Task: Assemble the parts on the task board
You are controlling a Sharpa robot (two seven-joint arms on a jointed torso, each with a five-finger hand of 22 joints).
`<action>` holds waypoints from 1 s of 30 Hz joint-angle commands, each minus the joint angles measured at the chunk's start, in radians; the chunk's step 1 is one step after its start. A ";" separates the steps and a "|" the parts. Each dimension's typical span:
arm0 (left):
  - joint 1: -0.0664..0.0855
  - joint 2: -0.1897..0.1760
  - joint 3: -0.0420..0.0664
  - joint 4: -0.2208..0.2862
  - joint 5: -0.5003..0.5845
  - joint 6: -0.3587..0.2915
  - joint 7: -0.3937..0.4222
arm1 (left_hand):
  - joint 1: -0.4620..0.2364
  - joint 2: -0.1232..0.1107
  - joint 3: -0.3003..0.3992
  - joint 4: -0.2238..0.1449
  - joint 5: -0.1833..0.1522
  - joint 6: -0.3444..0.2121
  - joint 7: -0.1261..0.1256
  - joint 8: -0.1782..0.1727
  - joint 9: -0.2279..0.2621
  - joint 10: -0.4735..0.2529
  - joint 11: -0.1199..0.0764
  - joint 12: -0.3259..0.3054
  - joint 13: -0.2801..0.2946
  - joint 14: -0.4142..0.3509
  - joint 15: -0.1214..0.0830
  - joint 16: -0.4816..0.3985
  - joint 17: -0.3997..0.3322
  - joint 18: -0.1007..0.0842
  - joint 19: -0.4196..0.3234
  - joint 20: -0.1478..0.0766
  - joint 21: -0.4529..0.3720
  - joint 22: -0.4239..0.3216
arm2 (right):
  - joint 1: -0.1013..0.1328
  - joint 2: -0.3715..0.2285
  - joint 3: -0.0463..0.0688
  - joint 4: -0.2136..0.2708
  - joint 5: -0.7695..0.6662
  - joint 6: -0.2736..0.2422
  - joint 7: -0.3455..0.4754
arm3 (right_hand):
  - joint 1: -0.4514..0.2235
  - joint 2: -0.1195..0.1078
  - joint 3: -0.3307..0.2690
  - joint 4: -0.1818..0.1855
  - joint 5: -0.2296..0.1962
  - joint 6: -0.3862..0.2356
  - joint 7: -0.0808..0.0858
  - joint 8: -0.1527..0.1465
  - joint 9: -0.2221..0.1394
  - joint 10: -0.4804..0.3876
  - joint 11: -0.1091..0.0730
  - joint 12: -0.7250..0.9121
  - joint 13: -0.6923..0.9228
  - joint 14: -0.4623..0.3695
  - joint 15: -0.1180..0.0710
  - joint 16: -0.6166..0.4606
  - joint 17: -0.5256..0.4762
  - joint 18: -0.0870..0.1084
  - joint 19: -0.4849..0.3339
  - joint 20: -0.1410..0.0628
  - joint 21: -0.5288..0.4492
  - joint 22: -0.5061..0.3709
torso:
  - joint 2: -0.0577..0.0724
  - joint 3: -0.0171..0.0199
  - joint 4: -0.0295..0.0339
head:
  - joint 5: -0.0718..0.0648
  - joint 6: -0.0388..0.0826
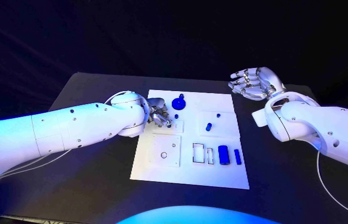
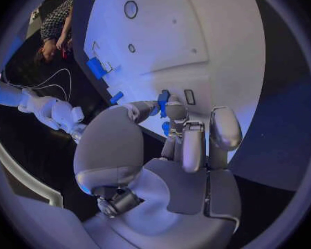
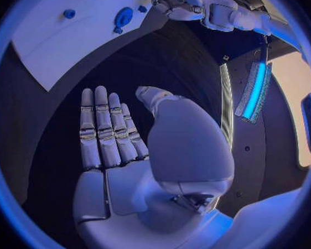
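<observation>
The white task board (image 1: 190, 169) lies mid-table. My left hand (image 1: 161, 114) hovers low over its left half, thumb and a finger pinching a small blue part (image 2: 163, 101) just above the board (image 2: 197, 33); in the head view that part (image 1: 176, 117) peeks out beside the fingertips. A round blue part (image 1: 179, 103) sits just beyond the hand. Two blue blocks (image 1: 223, 154) stand at the board's right near side. My right hand (image 1: 252, 83) is raised off the board's far right corner, fingers straight and apart, holding nothing (image 3: 121, 144).
Two more small blue parts (image 1: 208, 126) stand in the board's right middle, and one tiny part (image 1: 181, 95) just to the near side of the round one. Empty rectangular slots (image 1: 198, 152) lie beside the blocks. Black tabletop (image 1: 290, 178) surrounds the board.
</observation>
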 commanded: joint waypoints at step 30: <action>-0.004 0.008 -0.002 -0.003 0.046 0.016 0.007 | -0.027 -0.004 0.207 -0.206 0.009 0.032 -0.013 0.010 0.000 0.036 -0.007 0.022 0.028 0.084 -0.008 0.019 0.180 -0.015 0.010 -0.006 0.010 0.014 | -0.001 0.000 0.000 0.002 -0.008 0.015 0.004 | -0.017 0.002 -0.004 0.005 0.008 -0.006 0.040 -0.006 -0.001 -0.001 0.006 -0.004 -0.001 -0.004 0.001 -0.005 -0.002 0.004 -0.001 0.007 -0.007 -0.005 | 0.000 0.0011 -0.0001 | -0.005 -0.004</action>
